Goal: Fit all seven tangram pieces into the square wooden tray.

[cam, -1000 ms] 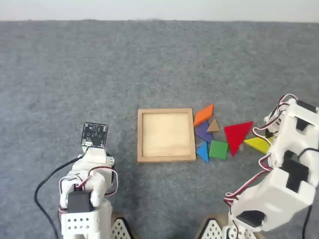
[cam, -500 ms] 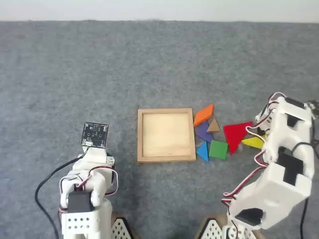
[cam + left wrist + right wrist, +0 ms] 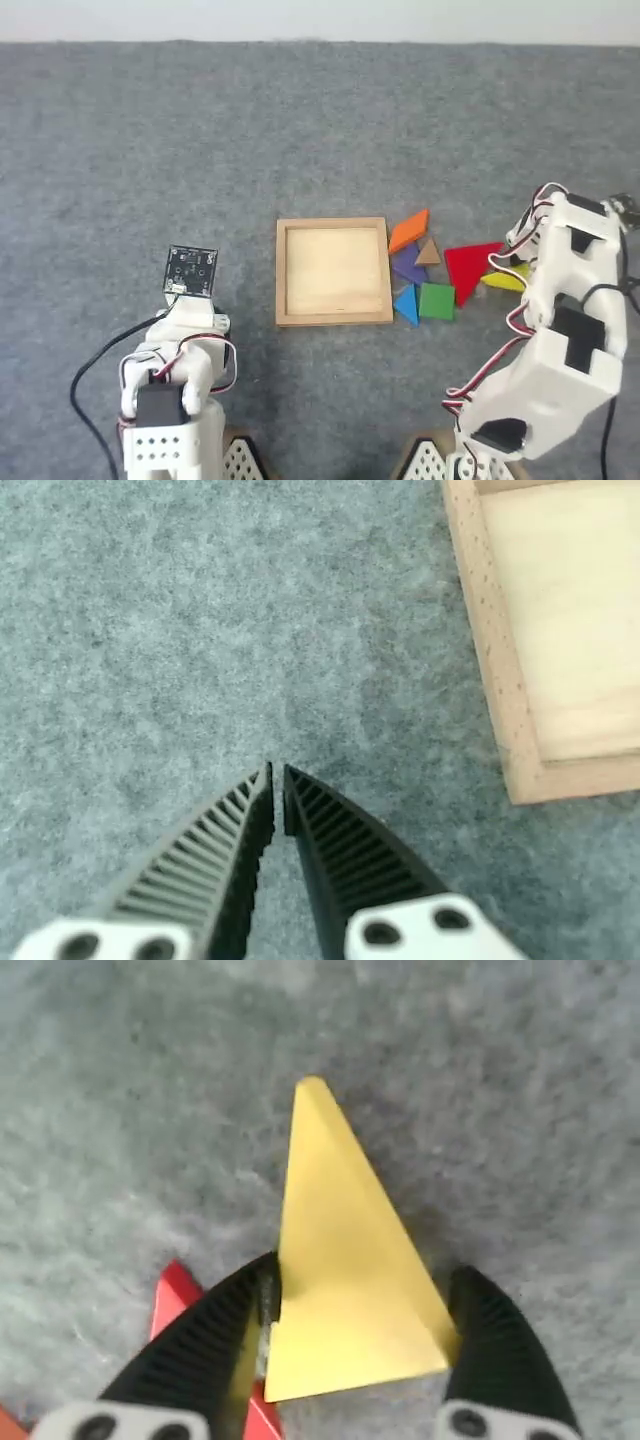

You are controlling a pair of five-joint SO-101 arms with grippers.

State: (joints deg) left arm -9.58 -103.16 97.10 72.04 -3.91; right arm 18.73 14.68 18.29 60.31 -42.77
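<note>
Seven tangram pieces (image 3: 437, 300) are lying at 3 o'clock of the wooden tray (image 3: 333, 318) in the high view, with the right arm (image 3: 570, 300) standing over the outermost.

At the left wrist, the left gripper (image 3: 277, 775) is hanging over carpet (image 3: 150, 630) near the tray, fingers together.

At the right wrist, the right gripper (image 3: 365, 1290) is clamping the yellow triangle (image 3: 340, 1240), which is touching the red triangle (image 3: 175, 1295).

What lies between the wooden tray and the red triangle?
In the high view, five pieces lie between the tray and the red triangle: an orange piece, a brown triangle, a purple piece, a blue triangle and a green square.
</note>
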